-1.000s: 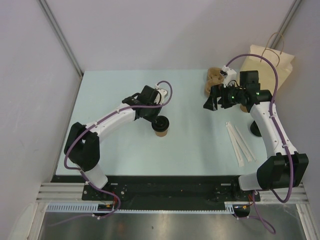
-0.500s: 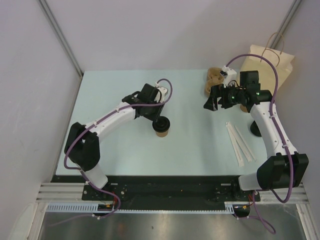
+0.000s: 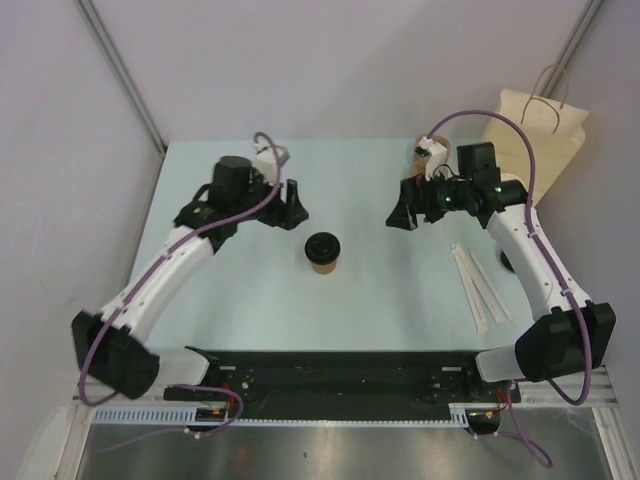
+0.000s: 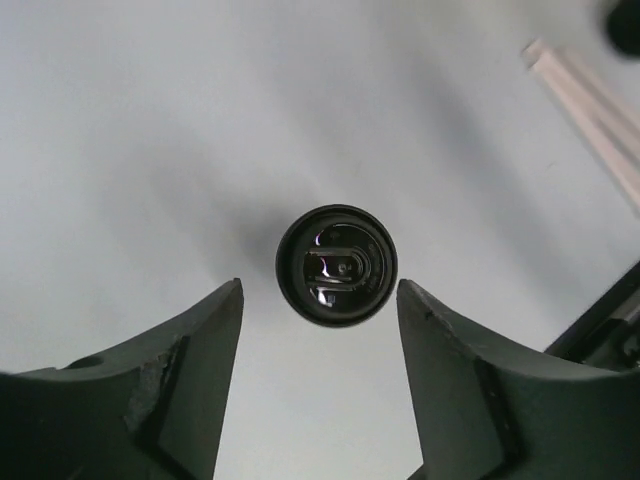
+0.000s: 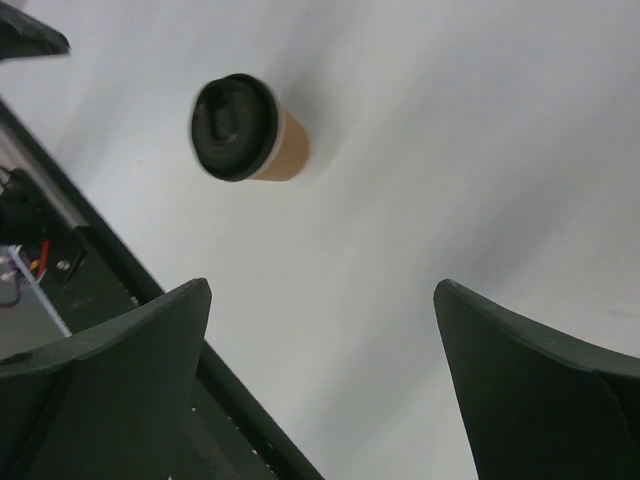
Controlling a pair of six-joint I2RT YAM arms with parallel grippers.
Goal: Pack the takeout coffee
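While the lidded takeout coffee [image 3: 322, 252] stands upright on the table [image 3: 230, 300], between the empty, wide-open left gripper [image 3: 290, 208] and right gripper [image 3: 400, 210] and well apart from the paper bag [image 3: 535, 125], an off-centre pinch might topple it, the left gripper having drawn away from it since a second ago.

**Top view.** Light is even and diffuse. The pale table [image 3: 380, 290] is bright without glare, and the shadows on it are soft and faint.

**Left wrist view.** The table grades to grey toward the corners. The coffee cup [image 4: 337, 265] is sharp, with small white glints on its black lid. My left gripper [image 4: 319, 285] is dark and soft-edged.

**Right wrist view.** The coffee cup is slightly blurred, with a faint shadow at its right. My right gripper [image 5: 322, 290] is near-black and defocused.
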